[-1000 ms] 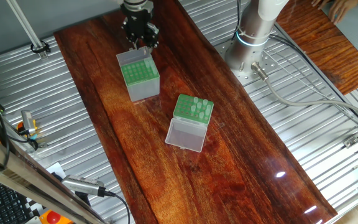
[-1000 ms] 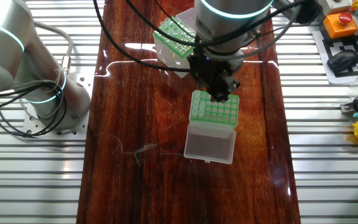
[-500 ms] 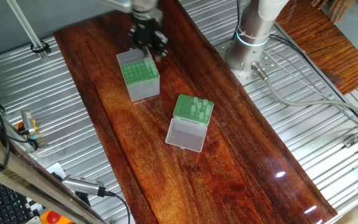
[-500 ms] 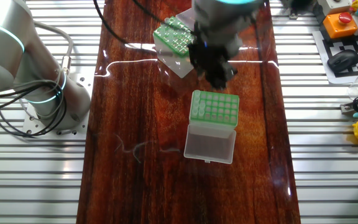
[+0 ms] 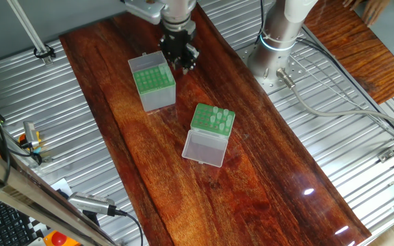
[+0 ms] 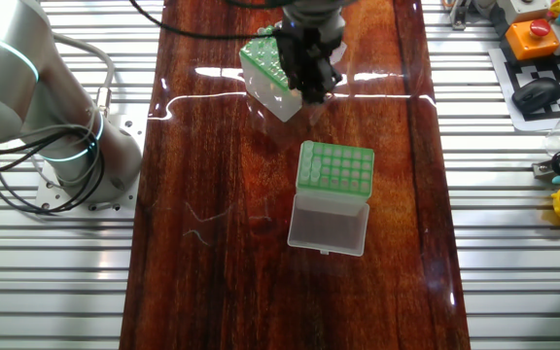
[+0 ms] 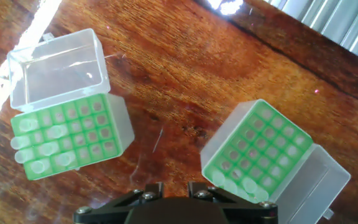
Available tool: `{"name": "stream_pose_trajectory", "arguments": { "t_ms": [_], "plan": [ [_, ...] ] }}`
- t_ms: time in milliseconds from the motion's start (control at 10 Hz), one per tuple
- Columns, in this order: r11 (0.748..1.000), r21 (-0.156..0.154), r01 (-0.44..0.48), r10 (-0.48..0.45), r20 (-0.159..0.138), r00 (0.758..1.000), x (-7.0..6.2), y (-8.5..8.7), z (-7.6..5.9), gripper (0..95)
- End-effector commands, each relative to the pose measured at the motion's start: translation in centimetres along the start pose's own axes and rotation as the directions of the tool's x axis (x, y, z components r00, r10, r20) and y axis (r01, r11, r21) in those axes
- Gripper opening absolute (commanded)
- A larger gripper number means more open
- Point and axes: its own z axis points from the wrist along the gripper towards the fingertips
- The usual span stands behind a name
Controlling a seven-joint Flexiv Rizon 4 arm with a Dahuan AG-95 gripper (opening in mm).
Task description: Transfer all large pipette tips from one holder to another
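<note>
On the wooden table (image 5: pixel 265 184) in the one fixed view, the grey-sided box (image 5: pixel 154 85) stands in the upper left part of the frame. Its green rack faces up and its whitish lid is open on the far side. Just right of it, the gripper (image 5: pixel 185 66) hangs above bare wood, apart from both boxes. Its dark fingers are slightly open and not holding anything. Further right and lower, near the centre, is the whitish holder (image 5: pixel 212 119), with its clear lid (image 5: pixel 205 147) lying flat towards the lower left. The large pipette tips (image 5: pixel 219 117) stand in the upper right part of its rack. The arm's base (image 5: pixel 279 37) is at the upper right, off the wood. In the other fixed view, the whitish holder (image 6: pixel 268 60) is at the top centre. The gripper (image 6: pixel 315 89) overlaps its right edge in the picture. The grey-sided box (image 6: pixel 335 170) is lower and to the right, with its lid towards the bottom of the frame. In the hand view, the whitish holder (image 7: pixel 73 137) fills the left side. Its tips (image 7: pixel 36 146) are bunched in the leftmost columns and its clear lid is at the upper left. The grey-sided box (image 7: pixel 260 149) sits at the right, and a few holes in its lowest row look filled with something whitish. The gripper (image 7: pixel 166 194) shows only as dark parts at the bottom centre, with the fingertips out of sight.
</note>
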Motion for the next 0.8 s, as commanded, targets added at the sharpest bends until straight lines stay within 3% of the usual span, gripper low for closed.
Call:
{"name": "stream_pose_trajectory", "arguments": {
  "t_ms": [100,300,500,800],
  "plan": [
    [0.993,-0.081,0.085,-0.080,0.067,0.995,-0.2,1.3,0.2,19.0],
    [0.999,-0.037,-0.022,0.024,0.031,0.999,-1.9,8.1,1.8,19.0],
    [0.997,-0.030,-0.078,0.079,0.025,0.997,-2.0,8.7,1.9,19.0],
    [0.996,-0.044,-0.073,0.074,0.031,0.997,-2.0,8.7,1.9,19.0]
  ]
}}
